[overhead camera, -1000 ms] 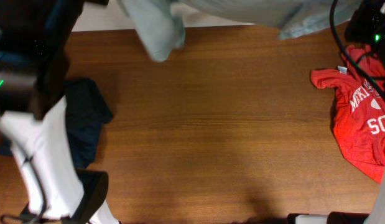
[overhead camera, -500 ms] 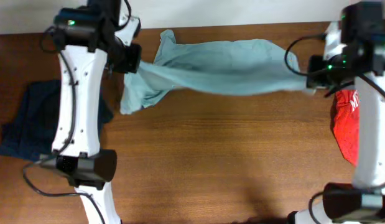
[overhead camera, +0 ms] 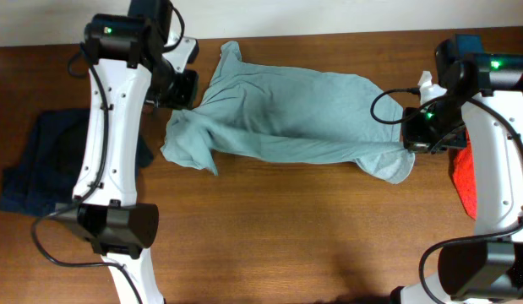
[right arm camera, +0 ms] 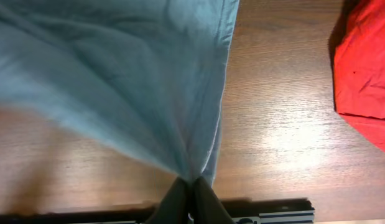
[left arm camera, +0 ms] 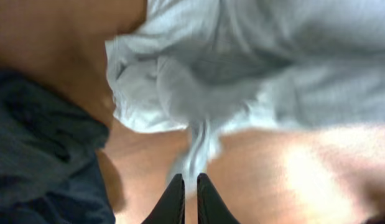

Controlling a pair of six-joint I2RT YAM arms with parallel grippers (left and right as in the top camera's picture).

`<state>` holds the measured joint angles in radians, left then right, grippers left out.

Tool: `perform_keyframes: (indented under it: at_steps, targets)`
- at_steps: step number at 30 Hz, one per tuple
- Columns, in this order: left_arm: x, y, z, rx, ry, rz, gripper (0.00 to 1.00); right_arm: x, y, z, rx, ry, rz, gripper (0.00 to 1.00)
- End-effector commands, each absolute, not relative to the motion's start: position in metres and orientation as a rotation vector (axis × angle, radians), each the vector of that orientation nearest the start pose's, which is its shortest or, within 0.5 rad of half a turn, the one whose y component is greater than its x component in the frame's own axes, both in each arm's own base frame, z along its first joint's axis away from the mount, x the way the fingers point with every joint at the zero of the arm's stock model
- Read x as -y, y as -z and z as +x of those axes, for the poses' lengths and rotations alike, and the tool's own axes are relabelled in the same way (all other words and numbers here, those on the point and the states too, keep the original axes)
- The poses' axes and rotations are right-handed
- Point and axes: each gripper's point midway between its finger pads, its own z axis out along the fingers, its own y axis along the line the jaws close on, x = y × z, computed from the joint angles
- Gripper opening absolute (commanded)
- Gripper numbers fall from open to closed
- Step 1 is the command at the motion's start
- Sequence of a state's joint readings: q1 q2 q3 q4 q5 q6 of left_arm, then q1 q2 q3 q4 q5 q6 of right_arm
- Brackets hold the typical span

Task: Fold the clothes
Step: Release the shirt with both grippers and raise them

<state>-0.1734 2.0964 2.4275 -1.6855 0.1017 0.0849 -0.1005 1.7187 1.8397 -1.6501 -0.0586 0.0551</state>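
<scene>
L gripper (left arm camera: 190, 179) is empty, just above the T-shirt's 9 o'clock end. R gripper (right arm camera: 191, 183) pinches the 3 o'clock end, creases fanning out. Soft, wrinkled pale teal cloth lies across the wood table (overhead camera: 286, 228) at 12 o'clock. Half a sec ago it was a taut twisted band; now wider, slack.

Left arm (overhead camera: 109, 143): white links run from the base at the near edge up the left side, wrist turned inward at the far end. Left hand (overhead camera: 183, 87): dark, aimed toward centre. Fingers (left arm camera: 173, 200) nearly together with a thin slit between them, a twist of shirt (overhead camera: 286, 114) loose below the tips.

Right arm (overhead camera: 498, 177): mirrors it on the right side, wrist bent inward. Right hand (overhead camera: 411, 135): fingers (right arm camera: 208, 205) pressed together, shirt gathered into the tips.
</scene>
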Motion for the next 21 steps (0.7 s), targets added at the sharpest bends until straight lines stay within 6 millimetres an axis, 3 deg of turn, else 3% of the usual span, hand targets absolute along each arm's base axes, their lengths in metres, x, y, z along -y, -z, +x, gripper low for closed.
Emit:
perform_keyframes:
  at_steps: [1,4,7,13,15,18,21]
  targets:
    - [0.090,-0.215,0.391,-3.011,0.187,0.359,0.08,0.016,-0.221,0.302,-3.084,-0.124,0.234,0.09]
    - [0.087,-0.187,0.374,-3.128,0.183,0.359,0.08,0.009,-0.221,0.299,-3.098,-0.128,0.197,0.11]
    - [0.086,-0.175,0.366,-3.177,0.181,0.360,0.08,0.000,-0.221,0.294,-3.124,-0.129,0.141,0.15]
    - [0.085,-0.177,0.366,-3.173,0.180,0.363,0.08,-0.013,-0.217,0.288,-3.153,-0.117,0.105,0.48]
    - [0.087,-0.176,0.373,-3.140,0.181,0.388,0.14,-0.012,-0.217,0.302,-3.095,-0.118,0.109,0.55]
    - [0.088,-0.176,0.385,-3.090,0.158,0.390,0.13,-0.014,-0.221,0.335,-2.960,-0.134,0.157,0.57]
    - [0.074,-0.189,0.380,-3.091,0.047,0.349,0.08,-0.019,-0.227,0.343,-2.913,-0.176,0.143,0.56]
